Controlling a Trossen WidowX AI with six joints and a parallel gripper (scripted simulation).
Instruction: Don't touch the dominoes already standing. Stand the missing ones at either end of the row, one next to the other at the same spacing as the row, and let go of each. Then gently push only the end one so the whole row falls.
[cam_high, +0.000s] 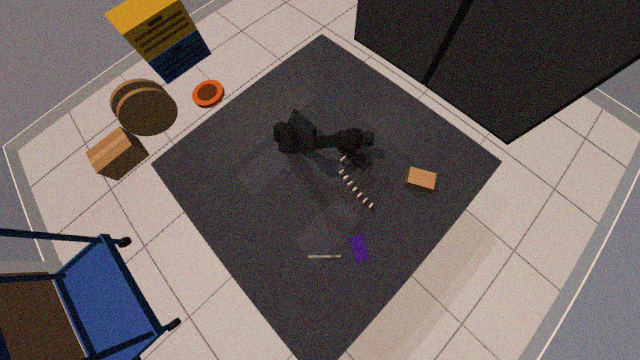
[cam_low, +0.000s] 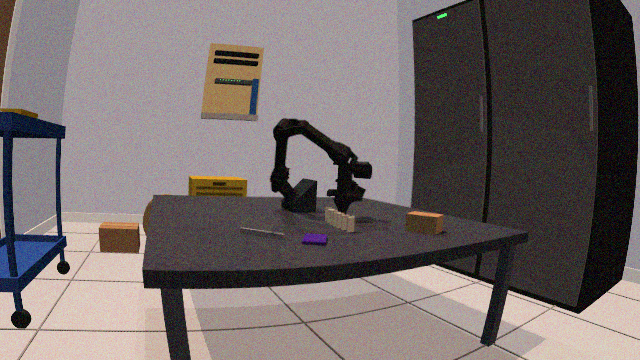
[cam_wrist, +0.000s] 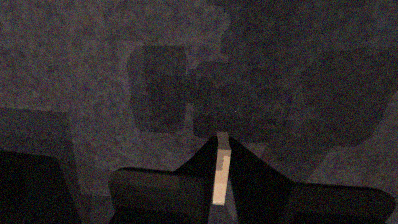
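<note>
Several cream dominoes stand in a slanting row (cam_high: 354, 189) (cam_low: 340, 220) on the dark table, evenly spaced. One more upright domino (cam_high: 342, 158) (cam_wrist: 221, 180) stands apart from the row's arm-side end, with a wider gap than the row's own spacing. My gripper (cam_low: 344, 209) (cam_wrist: 221, 141) points down over that domino and is shut on it, one finger against each side. Whether its foot touches the table cannot be told. In the exterior view the row and the fingers hide it. The row is outside the wrist view.
A thin pale stick (cam_high: 324, 256) (cam_low: 262, 231) and a flat purple piece (cam_high: 359, 248) (cam_low: 315, 239) lie on the table beyond the row's far end. An orange-brown block (cam_high: 421, 178) (cam_low: 424, 223) sits to the right of the row.
</note>
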